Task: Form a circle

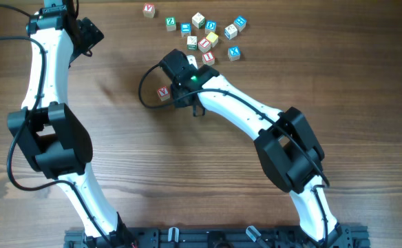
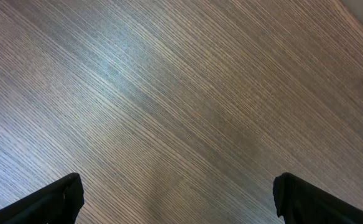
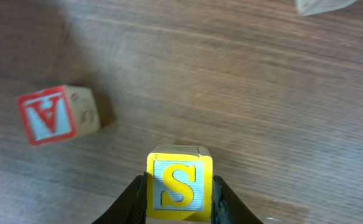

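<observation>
Wood table, loose scatter of letter cubes at the far side; left gripper hangs wide open, right gripper clamps a yellow S cube near a lone red A cube — the circle barely begun — where a sloppy release could knock A away

Wood-grain table, loose scatter of letter cubes.
Bunched near far edge, green, blue, yellow, red letters; one red-lettered cube apart from the bunch.

- Bare table between my arms: I can pass freely.
- Scattered letter cubes crowd the far side.
- Red-lettered cube lies near my right gripper.
</observation>
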